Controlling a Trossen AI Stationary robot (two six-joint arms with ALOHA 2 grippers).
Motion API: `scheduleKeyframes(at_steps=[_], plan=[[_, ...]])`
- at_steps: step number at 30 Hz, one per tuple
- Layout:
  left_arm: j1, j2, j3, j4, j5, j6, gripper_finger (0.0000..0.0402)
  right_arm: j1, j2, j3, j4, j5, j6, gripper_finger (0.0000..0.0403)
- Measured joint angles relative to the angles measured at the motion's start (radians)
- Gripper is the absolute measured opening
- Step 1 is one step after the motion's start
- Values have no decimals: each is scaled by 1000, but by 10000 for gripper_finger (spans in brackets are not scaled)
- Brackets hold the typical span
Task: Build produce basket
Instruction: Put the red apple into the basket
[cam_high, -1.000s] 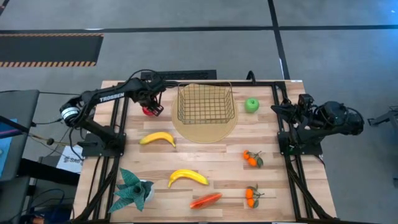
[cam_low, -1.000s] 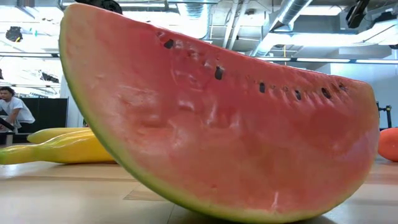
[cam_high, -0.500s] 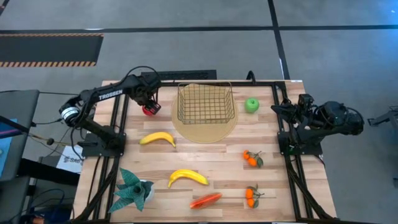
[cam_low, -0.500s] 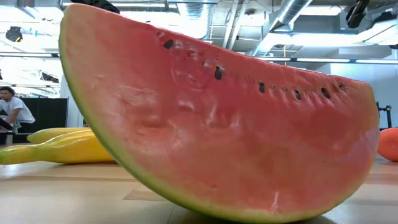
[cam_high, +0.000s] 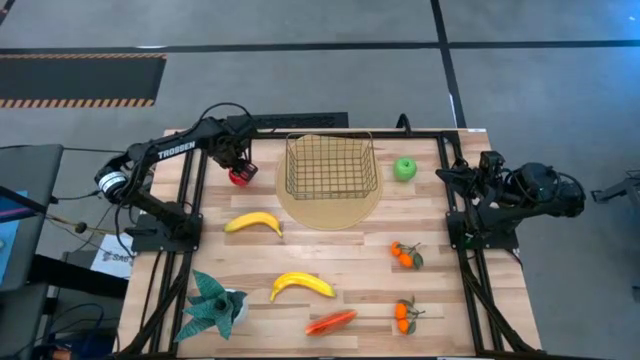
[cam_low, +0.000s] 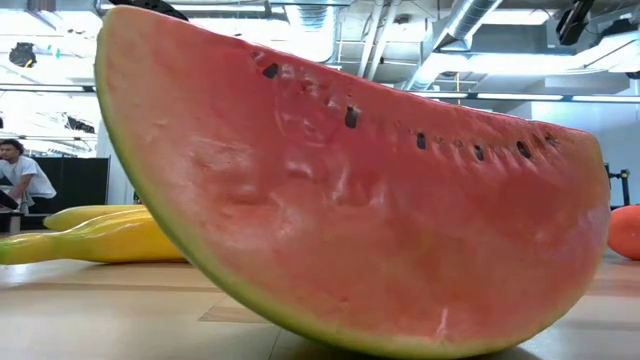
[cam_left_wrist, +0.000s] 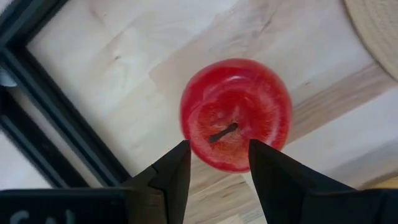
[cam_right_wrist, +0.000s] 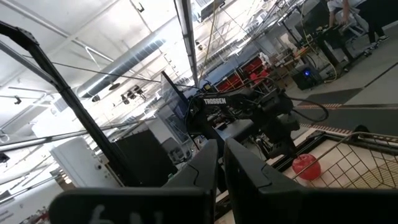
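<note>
Red apple (cam_left_wrist: 236, 114): sat below and just ahead of the claw's tips.
Left claw (cam_left_wrist: 217, 163): part open, above the apple, not yet pinching.
Basket (cam_high: 331, 167): lay beside the claw, across the apple.

The word "TROSSEN" stood in white letters on the left arm (cam_high: 176, 152) in the high view, toward ten o'clock of the table. The same word showed in white on that arm (cam_right_wrist: 225, 100) in the right wrist view, seen from afar. A white paper (cam_high: 113, 262) lay off the table toward nine o'clock, with dark print too small to read. No other text was legible.
</note>
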Motion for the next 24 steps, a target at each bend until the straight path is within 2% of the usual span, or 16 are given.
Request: scheduleKeyframes(at_steps=[5,24], plan=[[0,0,0,27,30,3,149,0,0,0,0,1,0,52],[5,0,-13,24,22,17,149,0,0,0,0,2,0,52]])
